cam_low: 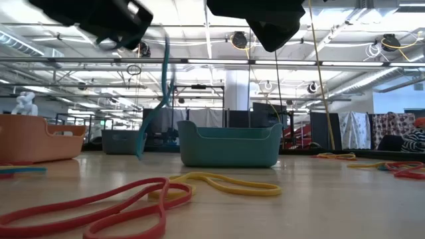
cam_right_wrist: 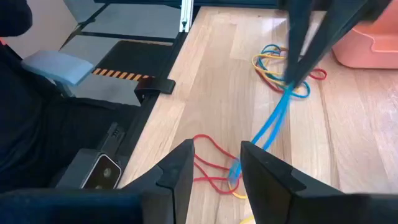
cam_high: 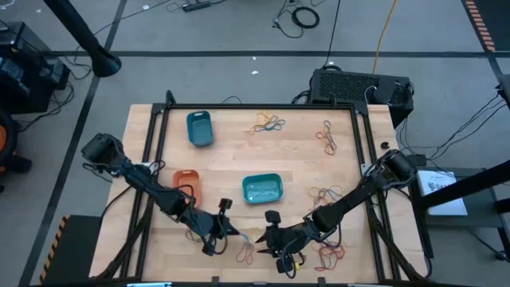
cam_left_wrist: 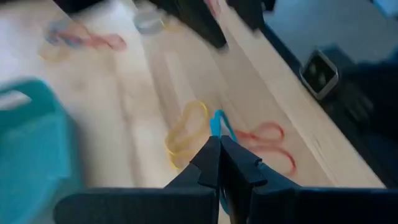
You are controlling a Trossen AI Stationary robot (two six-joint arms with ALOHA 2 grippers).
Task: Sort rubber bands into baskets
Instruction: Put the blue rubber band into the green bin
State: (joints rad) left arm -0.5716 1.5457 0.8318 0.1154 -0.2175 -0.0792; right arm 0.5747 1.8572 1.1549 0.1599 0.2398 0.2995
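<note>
At bench front edge: left gripper (cam_left_wrist: 219, 146) clamped on thin blue rubber band (cam_right_wrist: 273, 124); right gripper (cam_right_wrist: 216, 163) apart, empty; teal plastic basket (cam_high: 262, 188) apparently unfilled; scattered bands remain; sorting barely begun.

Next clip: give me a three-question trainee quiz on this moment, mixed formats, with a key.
1. True or false: the left gripper has its fingers shut on a thin blue-green rubber band.
2. Which small plastic basket is nearest the two grippers? A) orange basket B) teal-green basket C) darker blue basket
3. Fill in: the right gripper has its fingers ____ and holds nothing.

Key: 1 true; 2 B; 3 open.
</note>
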